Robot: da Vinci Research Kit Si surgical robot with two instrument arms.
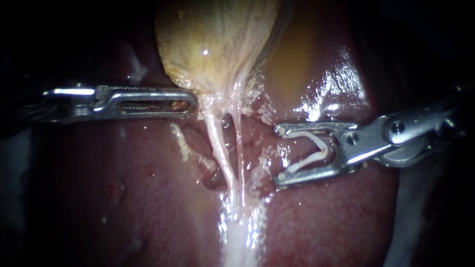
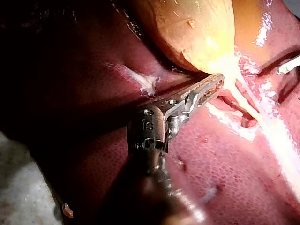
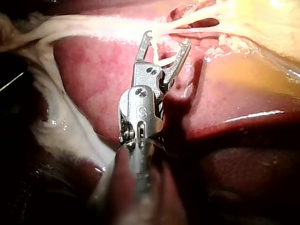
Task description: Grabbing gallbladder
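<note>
The left instrument (image 1: 190, 103) lies level with its claw closed, jaws together on the narrow end of the gallbladder (image 1: 217, 39). The right instrument (image 1: 280, 153) slants in on the far side of that narrow end, clear of the gallbladder. Its claw is spread wide, both jaws bearing on a white clip (image 1: 307, 163) seated between them.

endoscope: close, facing liver (image 1: 123, 198) | left wrist: behind left instrument (image 2: 219, 79), facing gallbladder (image 2: 197, 33) | right wrist: behind right instrument (image 3: 167, 38), facing tubes (image 1: 219, 148) | shared: tubes, gallbladder neck, clip (image 1: 307, 163)
</note>
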